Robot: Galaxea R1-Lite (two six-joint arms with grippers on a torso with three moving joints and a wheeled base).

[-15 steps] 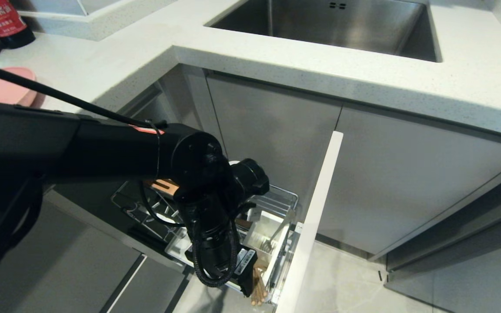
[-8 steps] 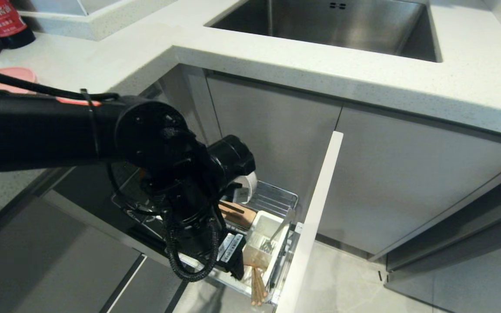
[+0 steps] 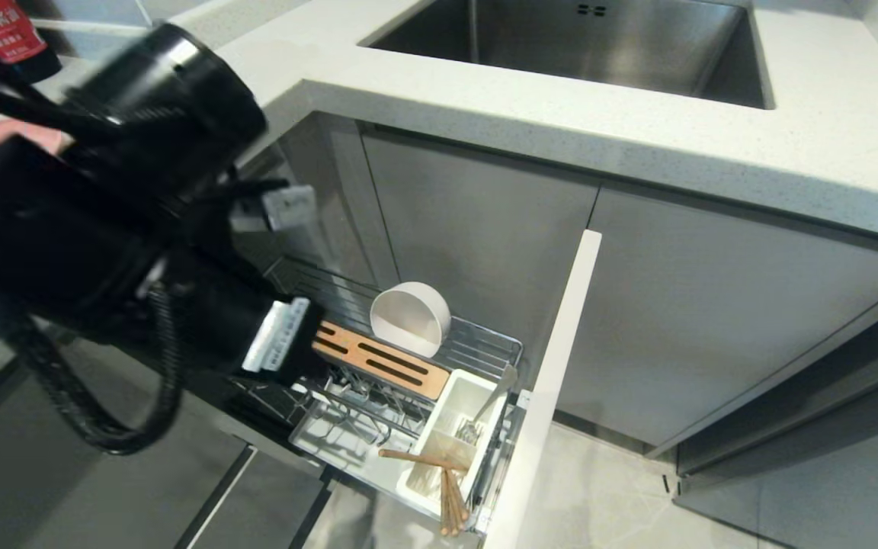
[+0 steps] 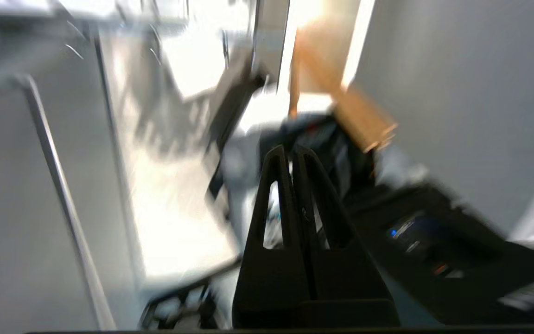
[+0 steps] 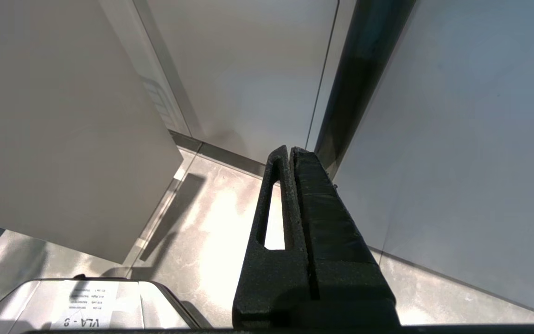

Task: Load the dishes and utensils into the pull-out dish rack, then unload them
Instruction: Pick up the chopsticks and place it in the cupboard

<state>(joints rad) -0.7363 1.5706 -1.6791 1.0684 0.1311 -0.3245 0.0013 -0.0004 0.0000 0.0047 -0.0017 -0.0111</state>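
Observation:
The pull-out dish rack [image 3: 485, 347] stands open below the counter. A cream-white bowl [image 3: 409, 320] rests on edge at its back, beside the slotted wooden strip [image 3: 378, 358]. Light wooden chopsticks [image 3: 418, 459] lie across the front end of the white utensil box [image 3: 450, 412], and more sticks [image 3: 450, 499] lean toward the front panel [image 3: 553, 381]. Grey metal cutlery [image 3: 494, 400] leans in the box; I cannot tell spoon from fork. My left arm [image 3: 104, 229] is raised left of the rack, its gripper [image 4: 292, 149] shut and empty. The pink plate [image 3: 4, 141] shows on the counter behind the arm.
A steel sink [image 3: 584, 46] is set in the white counter [image 3: 485, 114] above the rack. A dark bottle [image 3: 8, 38] stands at the counter's back left. My right gripper [image 5: 290, 149] hangs shut over the grey floor beside a cabinet door.
My left arm has swung up and leftward out of the rack, uncovering the bowl, wooden strip and utensil box. One chopstick now lies across the box. The right arm has kept still.

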